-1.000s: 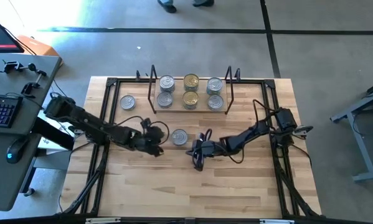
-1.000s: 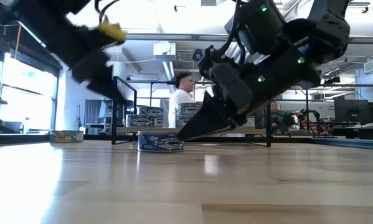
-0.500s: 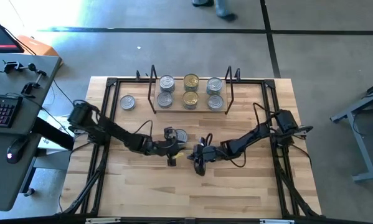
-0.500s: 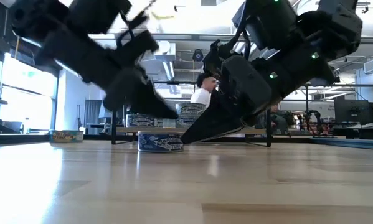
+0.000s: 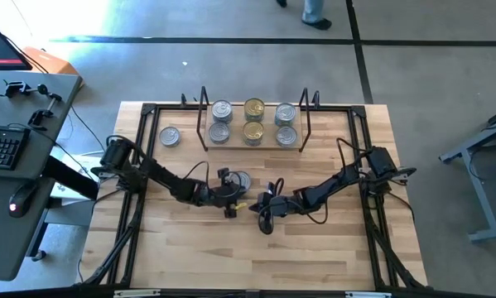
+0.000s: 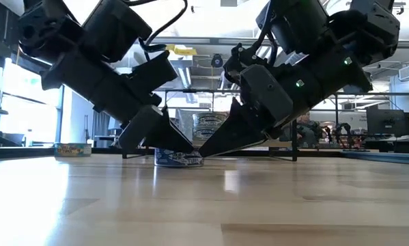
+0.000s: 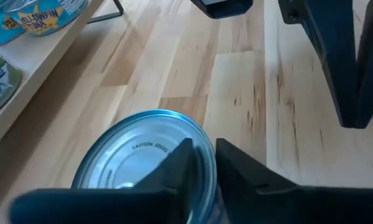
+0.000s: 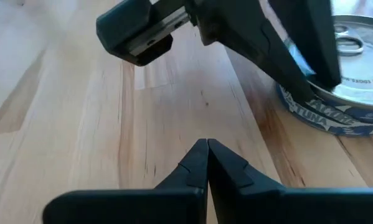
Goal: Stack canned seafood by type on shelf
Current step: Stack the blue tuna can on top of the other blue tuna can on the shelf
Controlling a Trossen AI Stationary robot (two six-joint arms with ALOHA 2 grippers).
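Note:
A silver-lidded tuna tin (image 5: 242, 179) (image 6: 179, 158) stands flat on the table in front of the shelf (image 5: 267, 146). My left gripper (image 5: 233, 194) (image 7: 203, 152) slants down at the tin's rim with its fingers a narrow gap apart. One tip is over the lid and the other outside the wall. My right gripper (image 5: 256, 204) (image 8: 206, 146) is shut, low over the table just right of the tin, pointing toward it. On the shelf stand silver tins (image 5: 221, 121), gold tins (image 5: 253, 121) and more silver tins (image 5: 286, 125). My left gripper has its fingertips (image 8: 307, 74) at the tin's rim (image 7: 195, 134), on the side toward the right gripper. It comes slanting down from the table's left. The tin stands flat on the table. Whether the tips touch the rim, I cannot tell.
Another silver tin (image 5: 170, 136) sits on the table left of the shelf's black wire end frame (image 5: 203, 124). Black rails run along the table's edges. Bare wood lies toward the near edge. A person walks beyond the far edge.
My left arm has swung toward the table's right and come down, from left of the tin until its fingertips are at the tin's rim. The tin has stayed in place. My right gripper has kept low beside the tin.

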